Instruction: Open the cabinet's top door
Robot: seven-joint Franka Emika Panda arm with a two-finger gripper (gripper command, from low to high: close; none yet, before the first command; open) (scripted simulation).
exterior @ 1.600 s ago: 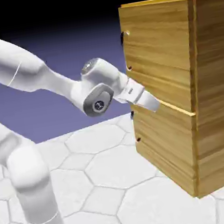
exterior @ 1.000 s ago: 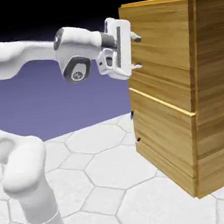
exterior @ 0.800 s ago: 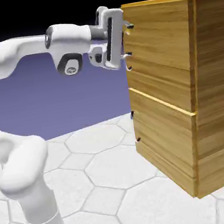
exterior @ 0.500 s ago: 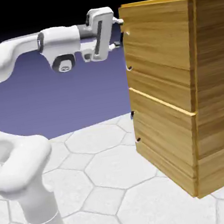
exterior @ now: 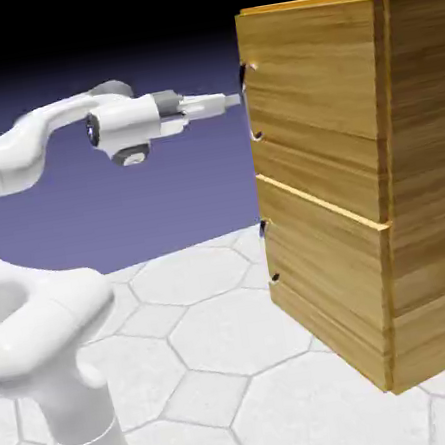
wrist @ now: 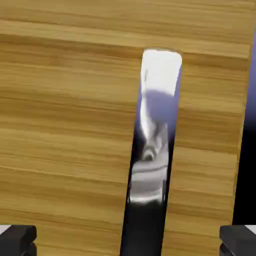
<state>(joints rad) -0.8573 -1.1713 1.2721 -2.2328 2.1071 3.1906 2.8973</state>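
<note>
The cabinet (exterior: 433, 183) of striped light-brown wood stands at the exterior view's right. Its top door (exterior: 309, 71) is shut flush, with a small metal handle (exterior: 250, 101) on its left edge. My gripper (exterior: 238, 100) reaches level toward that handle, seen edge-on, its tips just short of the door. In the hand view the shiny handle (wrist: 152, 135) runs up the middle, near the edge of the top door (wrist: 65, 125). My gripper (wrist: 128, 242) is open, its grey fingertips (wrist: 17, 240) at the bottom corners, set wide on either side of the handle.
The lower door (exterior: 325, 271) sits below with its own small handle (exterior: 269, 255) on the left edge. The white arm (exterior: 25, 162) spans the left half of the exterior view above the tiled floor (exterior: 216, 349).
The hand climbed from the seam between the doors to the top door's handle. It rolled until the fingers show edge-on and levelled out. The jaws stayed wide open.
</note>
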